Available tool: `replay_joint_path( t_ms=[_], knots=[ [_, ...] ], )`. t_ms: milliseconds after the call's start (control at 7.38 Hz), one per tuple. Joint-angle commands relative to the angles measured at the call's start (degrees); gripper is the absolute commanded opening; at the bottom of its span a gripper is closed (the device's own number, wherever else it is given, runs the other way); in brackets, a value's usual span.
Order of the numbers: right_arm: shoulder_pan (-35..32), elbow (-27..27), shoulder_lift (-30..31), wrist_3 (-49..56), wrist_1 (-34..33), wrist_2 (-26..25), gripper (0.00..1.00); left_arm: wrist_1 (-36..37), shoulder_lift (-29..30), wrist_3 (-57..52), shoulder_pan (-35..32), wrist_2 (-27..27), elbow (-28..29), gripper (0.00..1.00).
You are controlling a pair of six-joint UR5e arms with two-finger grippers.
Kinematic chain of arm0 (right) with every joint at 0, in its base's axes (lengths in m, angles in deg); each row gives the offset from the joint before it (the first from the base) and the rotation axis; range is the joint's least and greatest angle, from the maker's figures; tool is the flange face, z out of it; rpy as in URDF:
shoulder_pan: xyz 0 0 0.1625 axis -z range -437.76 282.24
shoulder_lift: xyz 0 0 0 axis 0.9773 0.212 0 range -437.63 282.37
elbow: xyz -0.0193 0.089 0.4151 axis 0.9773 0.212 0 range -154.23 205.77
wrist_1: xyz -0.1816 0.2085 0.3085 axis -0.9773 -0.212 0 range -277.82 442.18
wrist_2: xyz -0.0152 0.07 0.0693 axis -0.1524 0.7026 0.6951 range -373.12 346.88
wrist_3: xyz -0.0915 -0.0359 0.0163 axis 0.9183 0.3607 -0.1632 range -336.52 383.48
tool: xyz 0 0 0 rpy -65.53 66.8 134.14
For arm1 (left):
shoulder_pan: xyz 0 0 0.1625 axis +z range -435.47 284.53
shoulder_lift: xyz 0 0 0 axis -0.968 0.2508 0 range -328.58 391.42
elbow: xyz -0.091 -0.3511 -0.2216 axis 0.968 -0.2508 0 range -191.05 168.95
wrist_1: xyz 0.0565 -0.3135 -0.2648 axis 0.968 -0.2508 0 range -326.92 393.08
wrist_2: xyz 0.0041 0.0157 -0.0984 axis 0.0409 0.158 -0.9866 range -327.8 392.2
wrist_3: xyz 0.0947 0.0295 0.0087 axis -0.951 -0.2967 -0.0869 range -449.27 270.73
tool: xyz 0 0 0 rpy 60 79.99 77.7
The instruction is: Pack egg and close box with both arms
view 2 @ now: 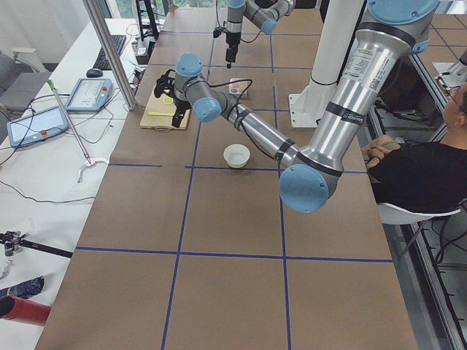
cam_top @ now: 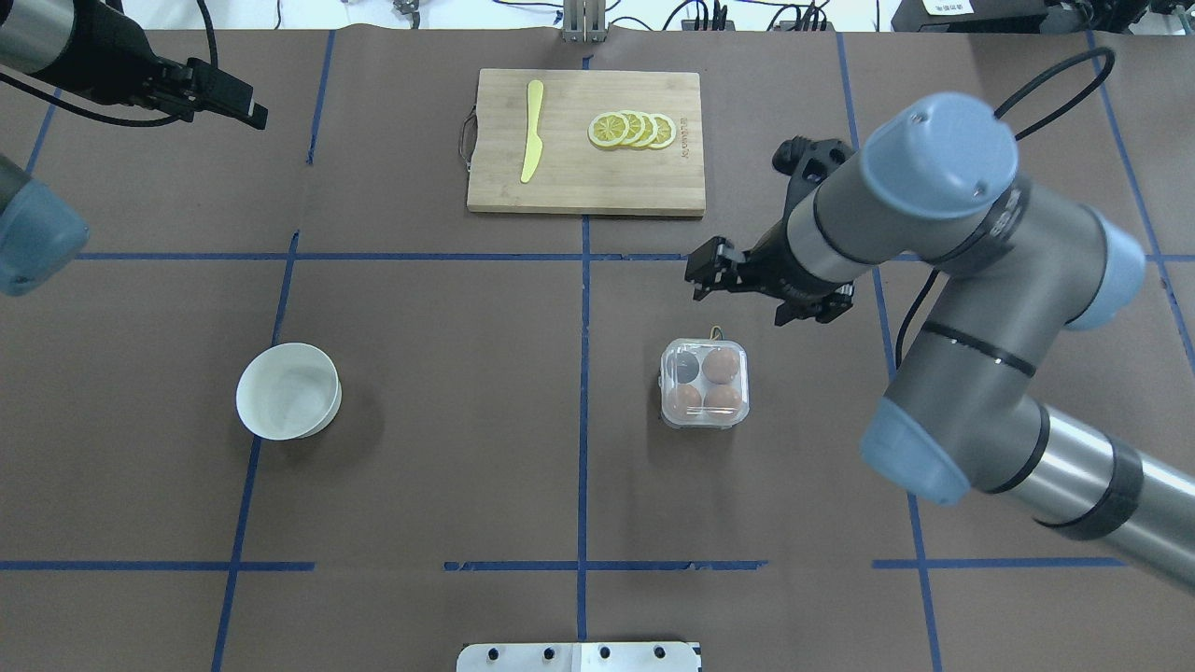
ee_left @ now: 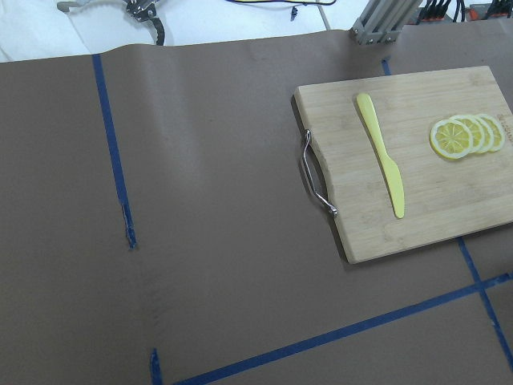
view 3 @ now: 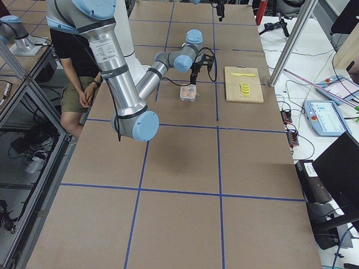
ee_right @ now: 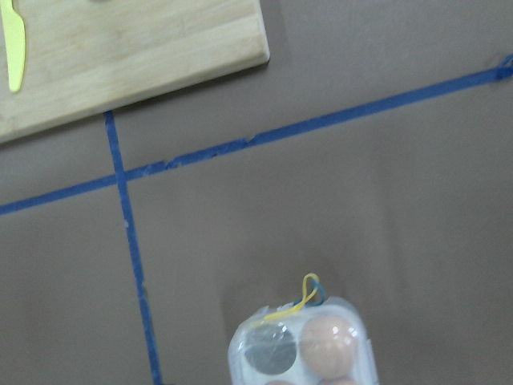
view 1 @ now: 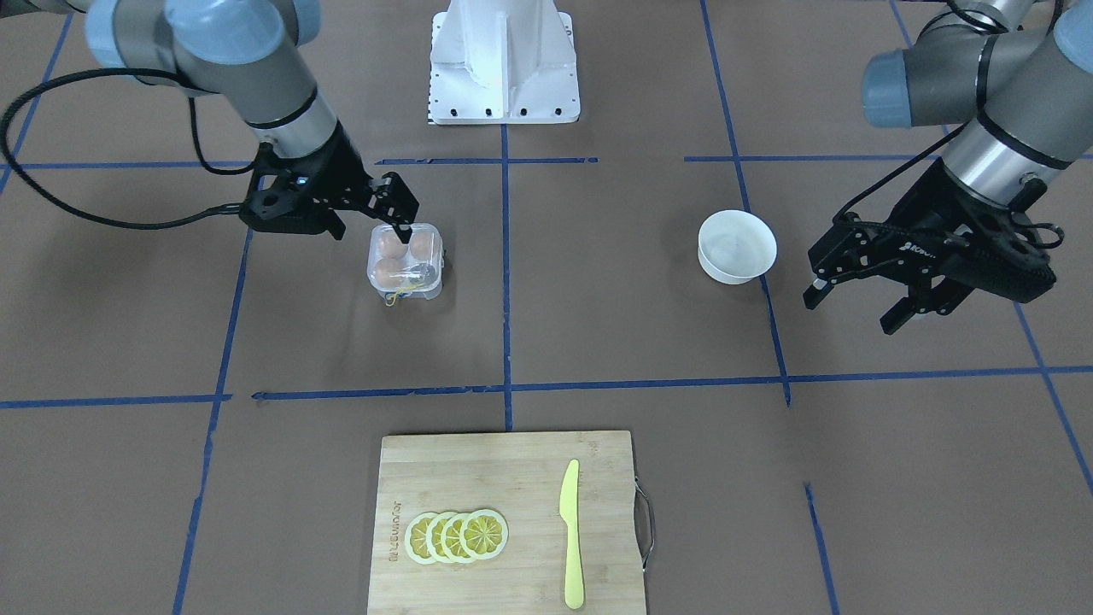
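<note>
The box (cam_top: 704, 383) stands on the brown table with its clear lid down over the cups. Three orange-brown eggs lie inside; one egg (cam_top: 718, 366) sits beside the one empty cup. The yellowish cord (ee_right: 309, 293) sticks out at the box's far edge. The box also shows in the front view (view 1: 406, 260). My right gripper (view 1: 401, 227) hovers just above the box, jaws open and holding nothing; in the overhead view it (cam_top: 695, 276) lies just beyond the box. My left gripper (view 1: 854, 309) is open and empty, raised well off to the side near the bowl.
A round white bowl (view 1: 737, 248) stands between the box and the left gripper. A bamboo cutting board (view 1: 504, 521) with a yellow knife (view 1: 570, 534) and lemon slices (view 1: 457, 536) lies at the side opposite the robot. The white pedestal base (view 1: 504, 64) is at the robot's side.
</note>
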Motion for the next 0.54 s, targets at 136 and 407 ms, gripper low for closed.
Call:
replay_joint_path(
  t_ms=[136,407],
  knots=[
    [-18.53,0.2,12.65,26.04,-0.53,10.15,1.0,-0.12,-8.81,-18.24,-4.64,0.53,0.75,0.99],
    [-32.78,5.88,19.27,47.93,-0.53,14.31,1.0,-0.21,-13.4,-31.53,-10.42,0.72,4.25,0.99]
  ],
)
